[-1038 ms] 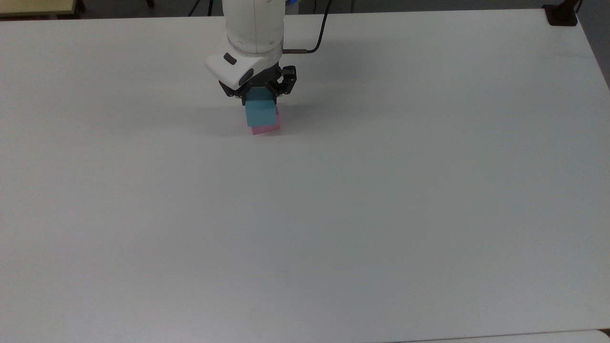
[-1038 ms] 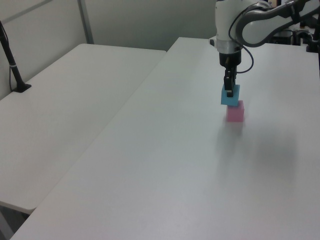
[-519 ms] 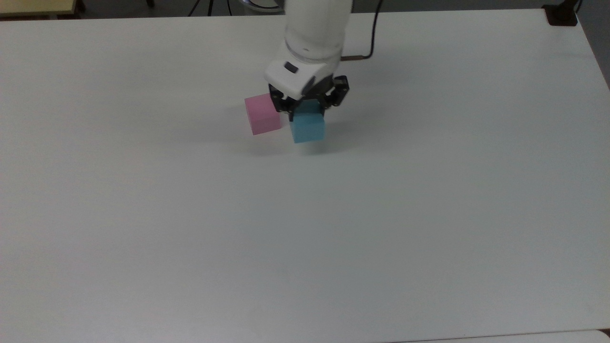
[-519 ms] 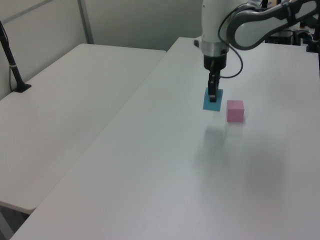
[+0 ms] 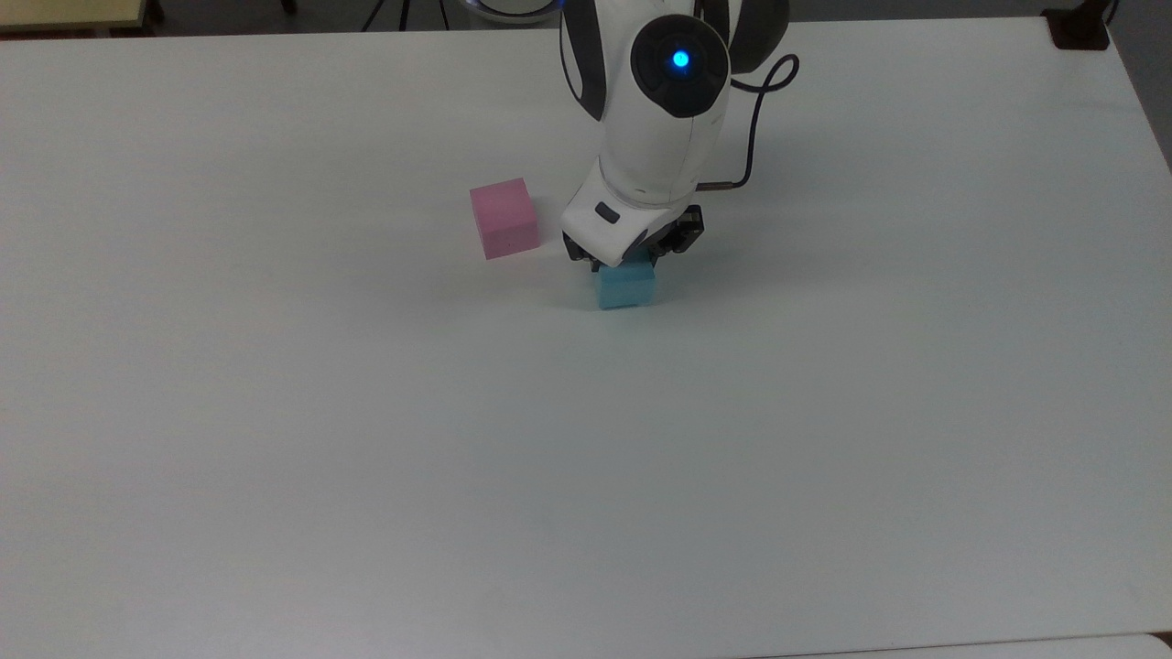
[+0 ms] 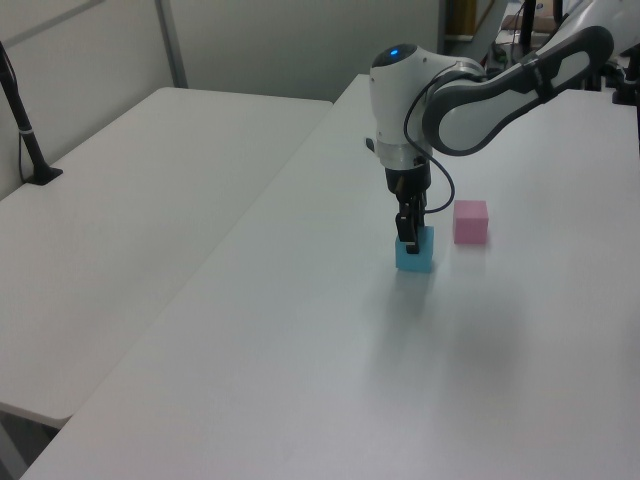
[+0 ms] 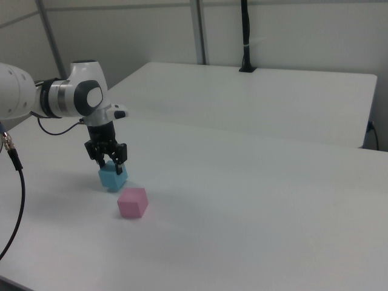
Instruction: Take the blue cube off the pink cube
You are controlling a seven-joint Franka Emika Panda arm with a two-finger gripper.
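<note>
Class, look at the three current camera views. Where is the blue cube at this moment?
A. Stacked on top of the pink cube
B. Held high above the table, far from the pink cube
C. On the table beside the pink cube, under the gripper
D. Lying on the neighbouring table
C. The blue cube sits low at the table, apart from the pink cube, with the gripper right at its top.

Light blue cube, pale pink cube, seemingly plain white table.

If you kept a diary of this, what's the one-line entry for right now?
blue cube: on table, apart from pink cube | claw: shut on blue cube | unstacking: done, release pending
</note>
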